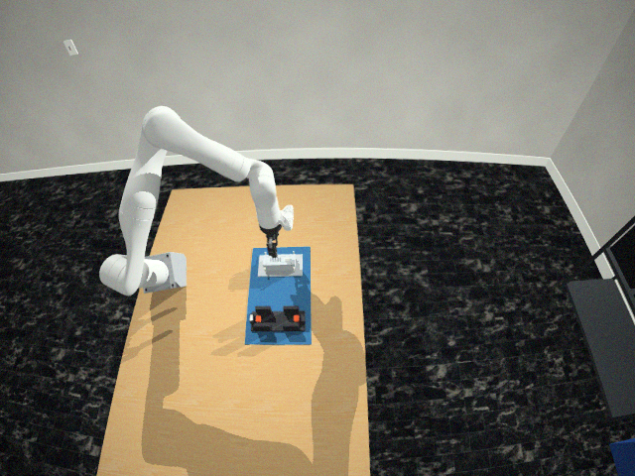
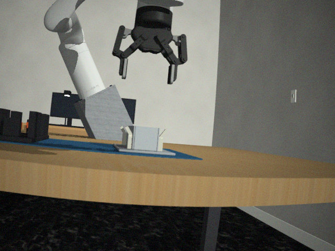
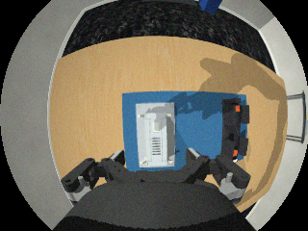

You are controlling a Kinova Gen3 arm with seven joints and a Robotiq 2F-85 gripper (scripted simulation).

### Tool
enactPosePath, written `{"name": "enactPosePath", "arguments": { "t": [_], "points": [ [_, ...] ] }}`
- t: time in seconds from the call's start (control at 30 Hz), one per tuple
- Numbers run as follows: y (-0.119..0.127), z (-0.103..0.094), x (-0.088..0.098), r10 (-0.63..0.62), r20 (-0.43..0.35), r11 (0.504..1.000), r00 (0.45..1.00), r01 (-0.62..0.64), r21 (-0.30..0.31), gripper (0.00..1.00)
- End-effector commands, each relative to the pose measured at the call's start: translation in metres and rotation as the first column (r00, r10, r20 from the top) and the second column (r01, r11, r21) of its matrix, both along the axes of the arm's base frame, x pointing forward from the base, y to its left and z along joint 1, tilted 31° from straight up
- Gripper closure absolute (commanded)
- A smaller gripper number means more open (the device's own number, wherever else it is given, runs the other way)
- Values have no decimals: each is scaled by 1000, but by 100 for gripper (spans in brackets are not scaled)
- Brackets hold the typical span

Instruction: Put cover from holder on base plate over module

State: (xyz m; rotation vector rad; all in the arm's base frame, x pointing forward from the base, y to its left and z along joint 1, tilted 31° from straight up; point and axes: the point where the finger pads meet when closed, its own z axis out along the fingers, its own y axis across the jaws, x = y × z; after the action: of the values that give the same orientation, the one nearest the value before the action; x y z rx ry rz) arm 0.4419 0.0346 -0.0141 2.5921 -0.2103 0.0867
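While pointing almost straight down, holds the open gripper (image 1: 272,253) (image 2: 147,80) (image 3: 155,156) well above the cover (image 1: 284,266) (image 2: 146,138) (image 3: 155,140), jaws spread wide, released, with nothing between. Bends the white arm (image 1: 199,148) (image 2: 89,67) up from the mount, across at a raised elbow, then down through the wrist. Below, shows the cover upright on the pale base plate (image 1: 261,273) (image 2: 167,153) (image 3: 154,107), between cream posts (image 2: 128,137), slotted top facing up and well apart from the fingertips. Under that, reveals the blue mat (image 1: 271,295) (image 2: 75,144) (image 3: 192,130), with the black holder (image 1: 277,321) (image 2: 38,126) (image 3: 232,125) and its orange patches apart from the plate, toward the opposite end. Beneath everything, spreads the wooden table (image 1: 256,394) (image 2: 162,186) (image 3: 96,96), crossed by the arm's long shadow. In the exterior view, places the angular grey mount (image 1: 179,271) (image 2: 104,116) beyond the plate, and farther back, a dark monitor (image 2: 62,105) before the pale wall.
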Motion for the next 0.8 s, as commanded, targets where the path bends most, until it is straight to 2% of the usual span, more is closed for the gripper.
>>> {"name": "enactPosePath", "arguments": {
  "t": [0.0, 0.77],
  "points": [
    [-1, -1, 0, -1, 0, 1000, 1000, 1, 0, 0],
    [-2, -3, 0, 0, 0, 1000, 1000, 0, 0, 0]
  ]
}}
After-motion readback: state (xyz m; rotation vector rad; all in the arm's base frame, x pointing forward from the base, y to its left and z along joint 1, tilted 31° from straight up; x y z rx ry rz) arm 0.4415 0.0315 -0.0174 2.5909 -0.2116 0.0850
